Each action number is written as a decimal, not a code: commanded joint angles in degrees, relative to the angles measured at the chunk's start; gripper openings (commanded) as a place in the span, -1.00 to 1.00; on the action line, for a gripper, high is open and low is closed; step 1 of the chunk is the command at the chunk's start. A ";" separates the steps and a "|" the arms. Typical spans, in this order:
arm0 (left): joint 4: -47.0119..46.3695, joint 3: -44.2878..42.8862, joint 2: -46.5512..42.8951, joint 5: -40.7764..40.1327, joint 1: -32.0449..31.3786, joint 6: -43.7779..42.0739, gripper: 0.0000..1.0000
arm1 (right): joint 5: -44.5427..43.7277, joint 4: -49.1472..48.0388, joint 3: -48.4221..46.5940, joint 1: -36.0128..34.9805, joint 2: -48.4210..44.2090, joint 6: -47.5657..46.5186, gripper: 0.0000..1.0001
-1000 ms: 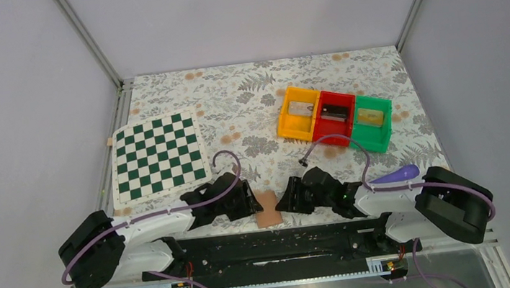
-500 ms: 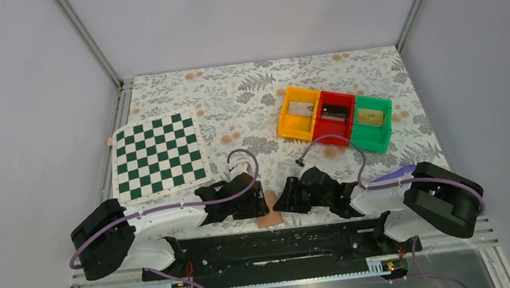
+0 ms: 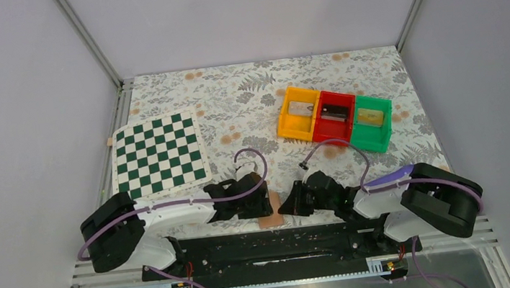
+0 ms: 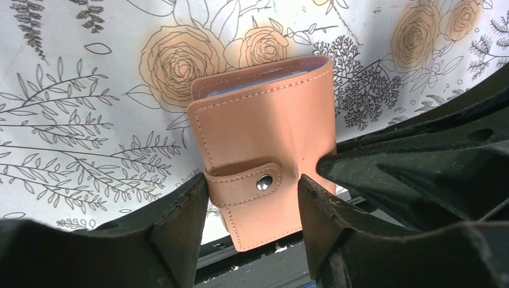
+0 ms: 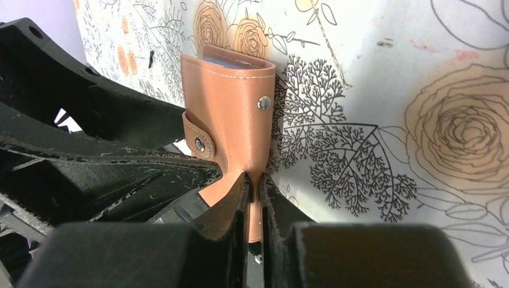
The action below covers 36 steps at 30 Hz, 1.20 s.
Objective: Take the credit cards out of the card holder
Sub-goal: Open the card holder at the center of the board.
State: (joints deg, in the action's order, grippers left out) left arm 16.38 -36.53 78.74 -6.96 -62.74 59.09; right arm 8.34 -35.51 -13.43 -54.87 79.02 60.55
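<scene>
The tan card holder (image 4: 264, 150) lies folded at the table's near edge, its snap strap (image 4: 249, 186) across its face. In the top view only a sliver of the card holder (image 3: 272, 220) shows between the two grippers. My left gripper (image 4: 252, 192) is open, one finger on each side of the strap end. My right gripper (image 5: 253, 183) is shut on the right edge of the card holder (image 5: 231, 114). A blue credit card edge (image 5: 231, 62) peeks from its far end, and a pale card edge (image 4: 252, 81) shows in the left wrist view.
A green-and-white chessboard (image 3: 158, 157) lies at the left. Yellow (image 3: 298, 114), red (image 3: 334, 117) and green (image 3: 371, 123) bins stand at the back right. The black rail (image 3: 271, 243) runs just below the card holder.
My left arm has swung right until its gripper straddles the card holder. My right gripper has closed on the card holder. Less of the holder shows from above.
</scene>
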 commanded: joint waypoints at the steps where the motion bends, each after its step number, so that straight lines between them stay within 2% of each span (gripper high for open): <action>1: -2.43 -2.40 2.22 0.90 -1.57 1.22 0.10 | 0.61 -3.50 1.34 -0.59 -3.69 0.12 -0.85; 4: -2.43 -2.65 2.38 0.64 -1.68 1.39 0.09 | 0.24 -0.64 1.06 -0.59 -6.18 -0.74 -1.00; 9: 0.10 -4.62 3.05 -0.62 -1.67 0.25 0.01 | 0.49 1.81 0.25 -0.59 -8.43 -1.67 -1.00; 15: 6.23 -7.85 4.09 -3.36 -1.68 -1.52 -0.27 | -0.88 3.19 0.77 -0.59 -10.22 -1.86 -1.00; 19: 8.89 -8.20 2.76 -5.68 -1.68 -2.08 -0.36 | -3.21 5.61 1.39 -0.59 -11.98 -2.40 -1.00; 25: 14.07 -9.55 2.56 -9.14 -1.59 -2.47 -0.30 | -4.27 5.53 2.88 -0.54 -13.42 -2.41 -1.00; 36: 14.25 -10.66 2.89 -8.18 -1.57 -3.64 -0.23 | -3.82 6.74 2.55 -0.59 -16.41 -2.01 -1.00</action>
State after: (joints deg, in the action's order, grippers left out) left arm 26.22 -46.06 82.17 -11.31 -64.53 57.78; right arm 5.15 -27.24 -10.94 -54.87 65.25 58.85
